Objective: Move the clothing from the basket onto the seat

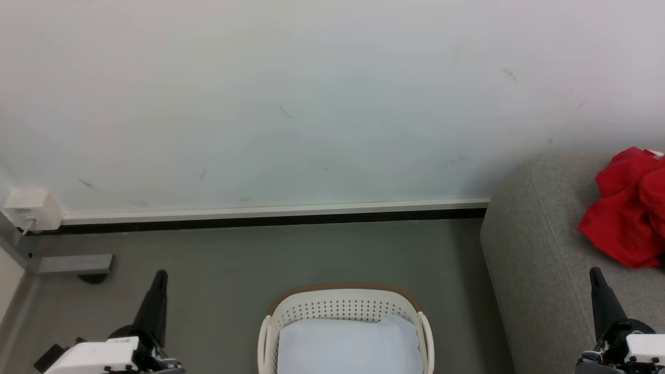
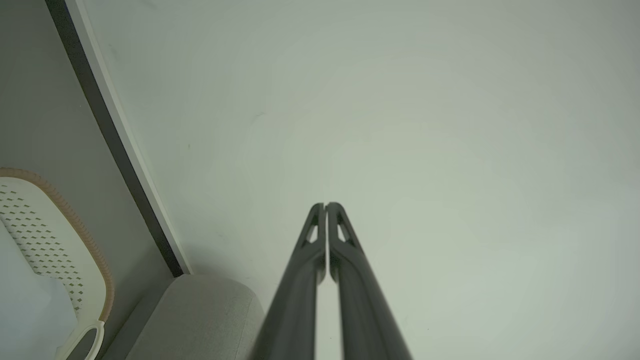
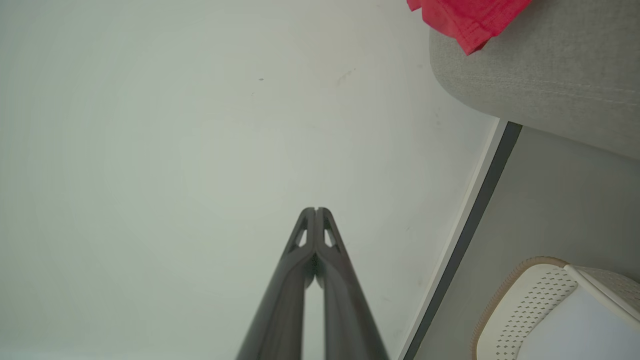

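Note:
The bright red clothing (image 1: 628, 210) lies crumpled on the light grey seat (image 1: 540, 259) at the right edge; the right wrist view shows a corner of the clothing (image 3: 467, 20) on the seat (image 3: 540, 85). The cream-white basket (image 1: 343, 304) with a brown rim stands on the floor at bottom centre, with a pale blue-white cloth (image 1: 348, 345) inside. My left gripper (image 1: 161, 274) is shut and empty at the lower left, away from the basket. My right gripper (image 1: 594, 271) is shut and empty at the lower right, in front of the seat. Both point toward the wall.
A white wall (image 1: 311, 104) with a white and dark baseboard (image 1: 270, 215) runs behind the basket. A white wall box (image 1: 31, 208) and a grey metal foot (image 1: 75, 264) sit at the far left. Grey floor (image 1: 228, 270) lies between the left gripper and the basket.

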You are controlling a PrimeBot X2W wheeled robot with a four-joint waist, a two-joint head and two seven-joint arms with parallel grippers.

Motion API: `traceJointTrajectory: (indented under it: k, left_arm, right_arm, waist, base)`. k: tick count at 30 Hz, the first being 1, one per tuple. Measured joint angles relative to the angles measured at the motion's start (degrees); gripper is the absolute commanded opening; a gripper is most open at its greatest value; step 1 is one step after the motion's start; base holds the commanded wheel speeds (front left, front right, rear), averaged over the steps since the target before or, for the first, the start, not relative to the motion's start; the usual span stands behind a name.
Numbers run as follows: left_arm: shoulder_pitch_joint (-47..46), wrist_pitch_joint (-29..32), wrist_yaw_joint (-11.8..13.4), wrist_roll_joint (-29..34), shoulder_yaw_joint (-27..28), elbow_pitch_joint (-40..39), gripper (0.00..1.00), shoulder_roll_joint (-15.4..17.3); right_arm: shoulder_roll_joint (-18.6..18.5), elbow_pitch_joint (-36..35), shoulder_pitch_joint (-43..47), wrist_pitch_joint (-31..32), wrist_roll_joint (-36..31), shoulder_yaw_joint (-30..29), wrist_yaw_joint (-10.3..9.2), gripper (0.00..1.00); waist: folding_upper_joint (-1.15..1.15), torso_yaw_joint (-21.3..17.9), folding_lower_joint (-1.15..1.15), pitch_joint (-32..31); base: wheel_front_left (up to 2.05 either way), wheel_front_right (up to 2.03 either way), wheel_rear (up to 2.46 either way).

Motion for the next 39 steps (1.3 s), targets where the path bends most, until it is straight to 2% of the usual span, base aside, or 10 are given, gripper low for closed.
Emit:
traceJointTrajectory:
  k: [39]
  left_arm:
    - [0.0, 0.0, 0.0, 0.0, 0.0, 0.0, 0.00, 0.0]
  right_arm:
    - [-0.7, 0.0, 0.1, -0.7, 0.9, 0.8, 0.00, 0.00]
  waist:
    - [0.00, 0.0, 0.00, 0.0]
  base:
    - [0.00, 0.00, 0.00]
